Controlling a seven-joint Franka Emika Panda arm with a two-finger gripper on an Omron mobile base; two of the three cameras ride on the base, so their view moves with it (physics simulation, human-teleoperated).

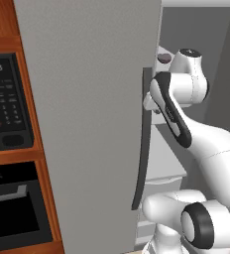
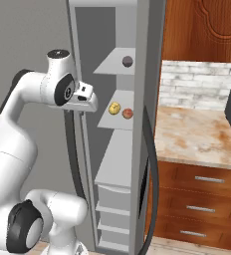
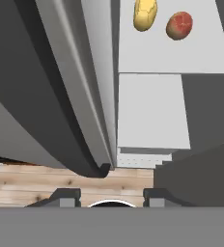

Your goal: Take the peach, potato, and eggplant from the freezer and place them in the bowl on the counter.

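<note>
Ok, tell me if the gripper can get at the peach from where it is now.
Probably yes. The freezer stands open, and the peach sits exposed on a shelf beside the potato. The open gripper hangs at about shelf height with nothing visible between, though the door gap looks narrow.

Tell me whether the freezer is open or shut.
Open: its door stands swung out, and the potato and peach show on a shelf.
</note>
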